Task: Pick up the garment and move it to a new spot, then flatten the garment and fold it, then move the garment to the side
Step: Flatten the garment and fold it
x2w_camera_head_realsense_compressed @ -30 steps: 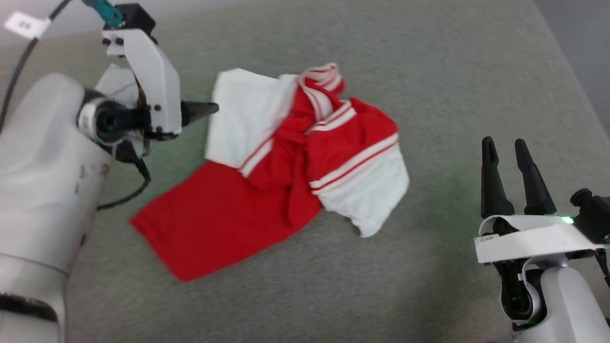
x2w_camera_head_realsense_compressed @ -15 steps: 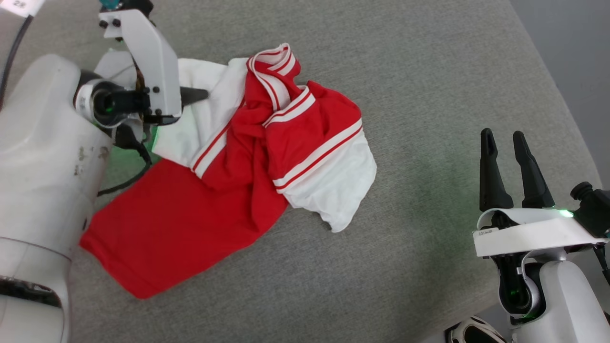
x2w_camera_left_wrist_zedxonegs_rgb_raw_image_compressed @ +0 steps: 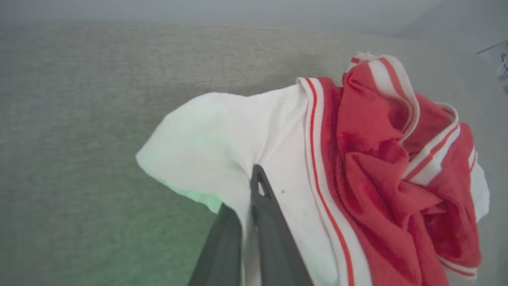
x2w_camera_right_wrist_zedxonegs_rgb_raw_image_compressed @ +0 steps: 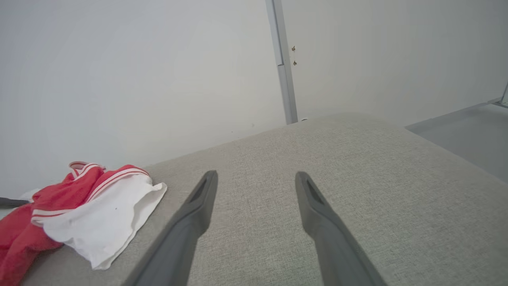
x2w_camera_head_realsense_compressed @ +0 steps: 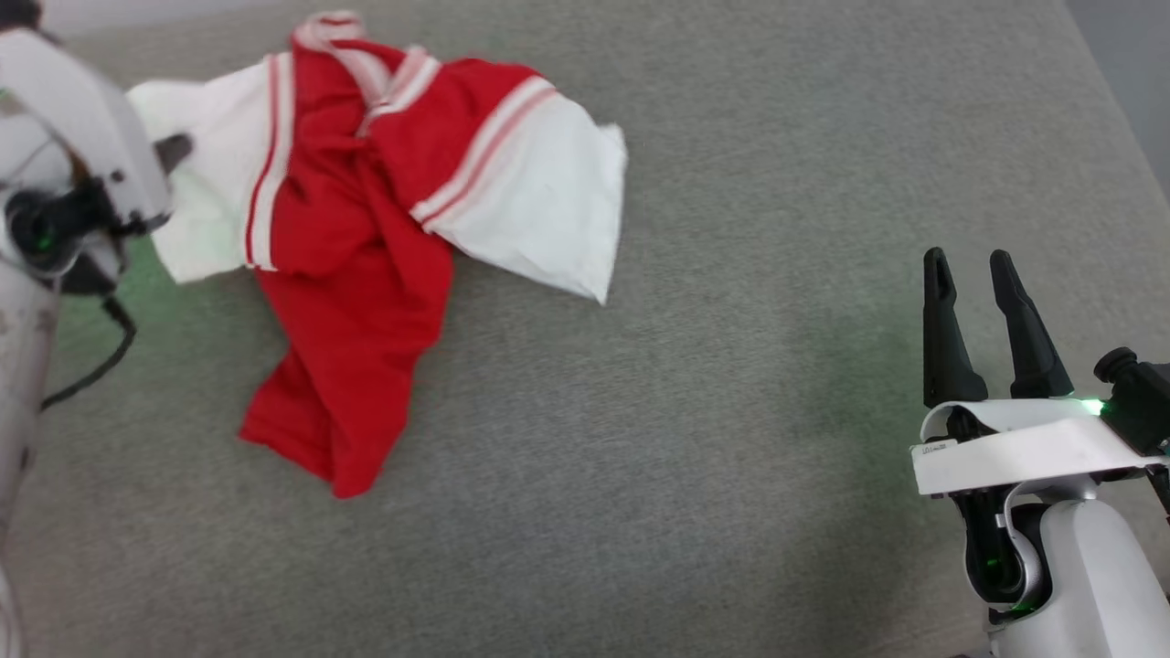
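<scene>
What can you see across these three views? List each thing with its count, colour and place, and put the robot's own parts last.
jersey shirt: one, red with white sleeves and red-and-white striped trim, crumpled at the upper left of the head view
upholstered surface: one, grey woven fabric, under the shirt and both claws
wall: one, pale grey, behind the surface in the right wrist view
vertical strip: one, grey, on the wall
floor: one, grey, beyond the surface's far right edge
cable: one, black, hanging by the left arm
left claw: one, dark, shut on the shirt's white sleeve
right claw: one, dark, open, lower right, apart from the shirt
</scene>
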Motion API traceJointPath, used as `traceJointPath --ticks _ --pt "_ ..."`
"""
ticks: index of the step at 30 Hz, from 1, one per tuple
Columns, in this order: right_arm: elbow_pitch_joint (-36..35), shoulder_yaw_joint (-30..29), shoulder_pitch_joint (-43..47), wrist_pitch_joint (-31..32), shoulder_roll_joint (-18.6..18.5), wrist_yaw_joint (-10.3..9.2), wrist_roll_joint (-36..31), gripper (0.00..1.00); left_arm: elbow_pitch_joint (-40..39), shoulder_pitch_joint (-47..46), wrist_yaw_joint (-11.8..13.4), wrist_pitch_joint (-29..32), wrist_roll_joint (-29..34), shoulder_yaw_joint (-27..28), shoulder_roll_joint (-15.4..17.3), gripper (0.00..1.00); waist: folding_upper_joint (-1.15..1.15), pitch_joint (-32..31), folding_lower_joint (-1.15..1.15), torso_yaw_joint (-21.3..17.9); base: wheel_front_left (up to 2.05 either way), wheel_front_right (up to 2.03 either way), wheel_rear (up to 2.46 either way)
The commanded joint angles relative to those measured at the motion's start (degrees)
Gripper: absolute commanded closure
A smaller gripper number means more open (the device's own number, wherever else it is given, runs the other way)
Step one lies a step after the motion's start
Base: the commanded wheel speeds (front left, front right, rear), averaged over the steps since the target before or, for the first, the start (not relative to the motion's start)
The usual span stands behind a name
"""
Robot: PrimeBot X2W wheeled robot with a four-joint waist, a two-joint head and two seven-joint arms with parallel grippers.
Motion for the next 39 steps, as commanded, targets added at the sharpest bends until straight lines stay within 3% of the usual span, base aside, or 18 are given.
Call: traceJointPath --ticks 1,6,12,13,14,15,16,24,33,39 --pt "-0.2 0.1 0.4 0.0 -0.6 -0.08 -0.3 0.0 1.3 1.9 0.8 -1.3 0.5 0.2 0.9 1.0 0.0 -1.5 0.0 2.4 0.0 0.0 0.0" --pt "-0.1 0.3 0.4 0.0 -1.1 -0.08 -0.2 0.0 3.4 4.3 0.8 -2.8 0.1 0.4 2.0 1.0 0.0 -1.6 0.0 3.2 0.0 0.0 0.0" --pt "-0.2 0.2 0.5 0.0 -2.2 -0.08 -0.2 0.0 4.9 6.6 0.2 -5.4 -0.7 0.7 1.1 0.98 0.0 -1.8 0.0 3.8 0.0 0.0 0.0" --pt "-0.2 0.1 0.5 0.0 -2.4 -0.08 -0.2 0.0 5.0 6.6 0.1 -6.3 -0.3 0.5 0.9 0.83 0.0 -1.8 0.0 3.9 0.0 0.0 0.0" --pt "-0.2 0.1 0.5 0.0 -2.6 -0.08 -0.3 0.0 4.9 6.6 0.0 -7.4 0.0 0.3 0.8 0.56 0.0 -1.9 0.0 4.0 0.0 0.0 0.0" --pt "-0.2 0.0 0.6 0.0 -2.7 -0.08 -0.4 0.0 4.9 6.5 0.0 -8.6 0.2 0.2 0.7 0.22 0.0 -2.1 0.0 4.2 0.0 0.0 0.0" --pt "-0.2 0.0 0.7 0.0 -2.8 -0.08 -0.4 0.0 5.0 6.5 -0.1 -9.6 0.6 0.1 0.5 0.0 0.0 -2.2 0.0 4.3 0.0 0.0 0.0" --pt "0.8 2.0 1.5 0.0 -5.2 -0.08 -1.1 0.0 1.6 7.9 -1.1 -19.3 1.3 -0.8 0.5 0.0 0.0 -4.9 0.0 6.8 0.0 0.0 0.0" --pt "5.4 9.0 -2.1 1.5 -13.1 -0.08 -0.3 0.0 -12.0 19.2 -1.1 -37.5 4.6 -5.0 -0.3 0.0 0.0 -8.1 0.0 13.8 0.0 0.0 0.0" --pt "7.8 13.1 -6.6 9.8 -18.5 -0.08 2.1 0.0 -21.5 27.9 3.9 -46.6 10.9 -7.9 -3.3 0.0 0.0 -9.3 0.0 20.6 0.0 0.0 0.0"
